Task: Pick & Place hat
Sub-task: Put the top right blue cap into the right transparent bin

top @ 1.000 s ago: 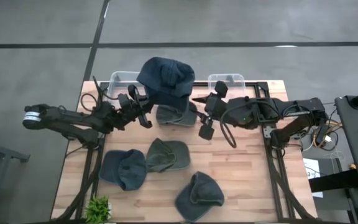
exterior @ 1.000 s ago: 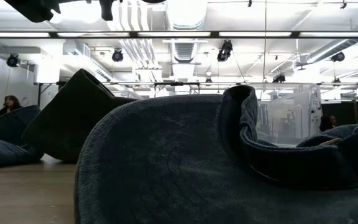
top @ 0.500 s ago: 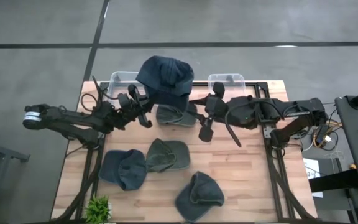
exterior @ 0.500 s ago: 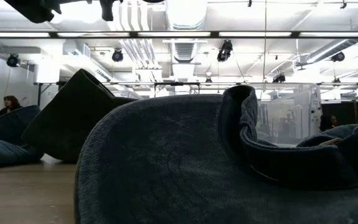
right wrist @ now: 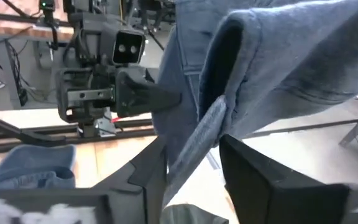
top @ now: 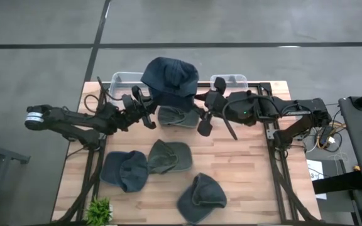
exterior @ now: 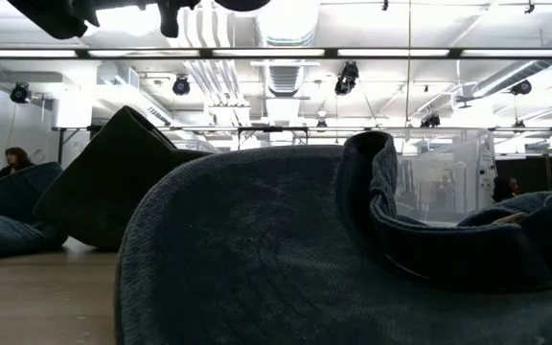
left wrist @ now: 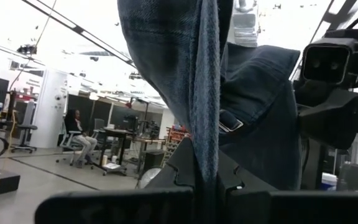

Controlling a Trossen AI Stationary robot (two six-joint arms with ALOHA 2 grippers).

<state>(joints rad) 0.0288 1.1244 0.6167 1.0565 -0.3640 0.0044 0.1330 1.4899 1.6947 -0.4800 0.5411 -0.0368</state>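
Observation:
A blue denim hat (top: 168,76) is held up above the table's far edge, between the two arms. My left gripper (top: 151,105) comes at it from the left and is shut on it (left wrist: 207,180). My right gripper (top: 197,103) comes from the right. It is open, and its two fingers (right wrist: 148,177) stand on either side of the hat's loose lower edge (right wrist: 197,140). In the left wrist view the hat's strap buckle (left wrist: 229,122) shows, with the right arm's wrist camera (left wrist: 331,65) behind it. My left gripper pinches a fold of the hat's denim edge (left wrist: 207,155) between its two shut fingers. The fingers slant upward from the table's left side. The hat stands above and beyond them, clear of the table. My right gripper has the hat's edge between its open fingers; whether they touch it I cannot tell.
Several other hats lie on the wooden table: a grey-blue one (top: 178,117) under the held hat, a grey-green one (top: 168,156), a blue one (top: 124,171) and another (top: 201,198) near the front. Two clear bins (top: 126,80) (top: 229,80) stand at the far edge. A small plant (top: 99,212) stands at the front left.
My right gripper has edged toward the table's left, closer to the held hat. The hat stays aloft in my left gripper.

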